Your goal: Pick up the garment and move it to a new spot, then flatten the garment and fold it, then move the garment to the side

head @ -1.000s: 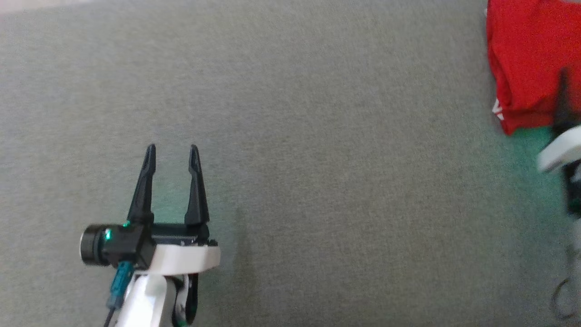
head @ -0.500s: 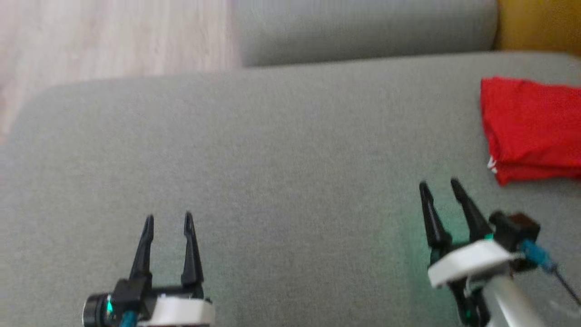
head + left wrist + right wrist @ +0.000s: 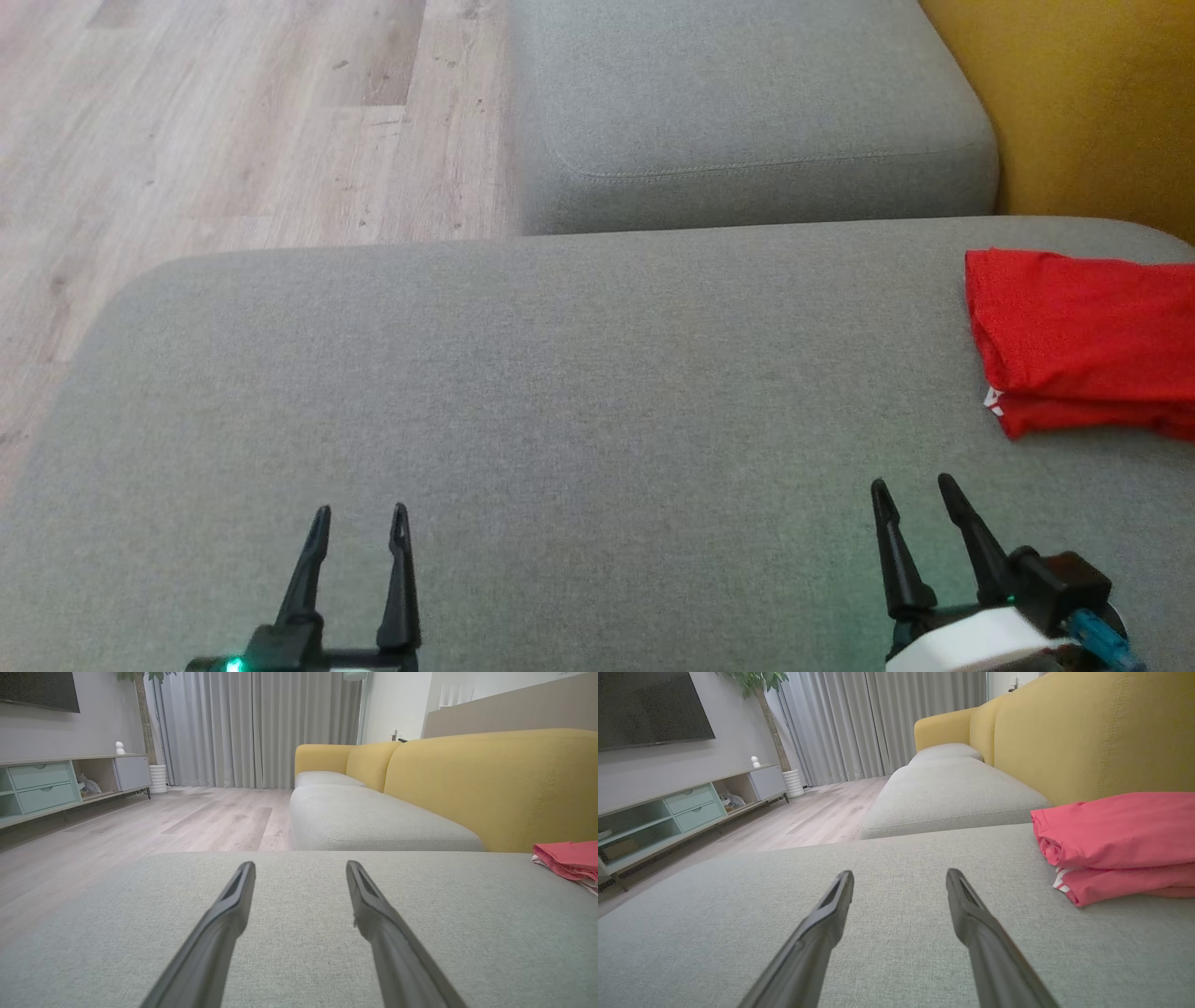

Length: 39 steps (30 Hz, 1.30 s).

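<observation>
A living room with a pale wood floor (image 3: 233, 121) on the left, a low cabinet (image 3: 56, 788) with mint drawers along the far wall and grey curtains (image 3: 252, 728) beside it. Before the robot spreads a wide grey sofa seat (image 3: 560, 373), with a second grey seat (image 3: 747, 103) beyond it and the yellow sofa back (image 3: 1074, 103) rising at the right.

At the lower left of the head view, the left end effector (image 3: 360, 511) is over the wide seat. Its two dark fingers point forward and are spread apart, released, with nothing between them. The seat runs on to the right as far as the right end effector (image 3: 911, 483) at the lower right, which leans slightly leftward. Its fingers are likewise parted and hold nothing.

The garment (image 3: 1083, 341), red and folded into a flat stack of layers, lies on the wide seat at the far right, near the yellow sofa back, cut off by the head view's right edge. A bit of white shows at its near left corner. It sits ahead of the right end effector and off to that one's right, near but apart from the fingertips. From the left end effector it is well apart, across the width of the seat; in the left wrist view its edge peeks in at the right
</observation>
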### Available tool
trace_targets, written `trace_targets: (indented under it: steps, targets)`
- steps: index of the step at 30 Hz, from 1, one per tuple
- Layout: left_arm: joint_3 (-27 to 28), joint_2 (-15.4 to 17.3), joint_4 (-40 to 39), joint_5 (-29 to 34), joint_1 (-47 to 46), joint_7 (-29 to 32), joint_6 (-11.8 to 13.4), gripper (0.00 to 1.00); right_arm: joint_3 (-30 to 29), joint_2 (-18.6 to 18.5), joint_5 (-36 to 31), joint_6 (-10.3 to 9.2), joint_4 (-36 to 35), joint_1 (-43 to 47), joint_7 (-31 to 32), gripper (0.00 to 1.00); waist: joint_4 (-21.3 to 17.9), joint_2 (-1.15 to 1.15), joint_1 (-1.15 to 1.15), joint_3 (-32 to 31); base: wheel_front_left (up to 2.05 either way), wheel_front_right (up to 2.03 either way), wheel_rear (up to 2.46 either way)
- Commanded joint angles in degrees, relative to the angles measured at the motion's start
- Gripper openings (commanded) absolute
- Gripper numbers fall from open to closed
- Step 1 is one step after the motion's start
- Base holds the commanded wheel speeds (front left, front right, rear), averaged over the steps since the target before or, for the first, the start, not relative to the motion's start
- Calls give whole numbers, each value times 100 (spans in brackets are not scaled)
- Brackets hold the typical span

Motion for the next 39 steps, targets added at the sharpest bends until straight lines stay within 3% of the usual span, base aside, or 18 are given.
trace_targets:
  steps: [1,10,11,39]
  targets:
    - [248,-13,-157,37,-224,-30,-13,100,88,6,-52,-4,-231,-195,-62,100,-9,-1,1,-3,0,0,0]
    - [343,-13,-89,89,-197,-30,-87,100,107,77,-129,-4,-238,-252,-62,100,-52,-1,1,-21,0,0,0]
    - [132,0,75,47,-1,-1,-64,0,-27,91,-85,0,-32,-2,0,0,-53,-1,1,-22,0,0,0]
    - [425,-3,307,-1602,-226,418,-277,0,-223,76,1516,-1,95,-181,384,0,-107,-1,1,93,0,0,0]
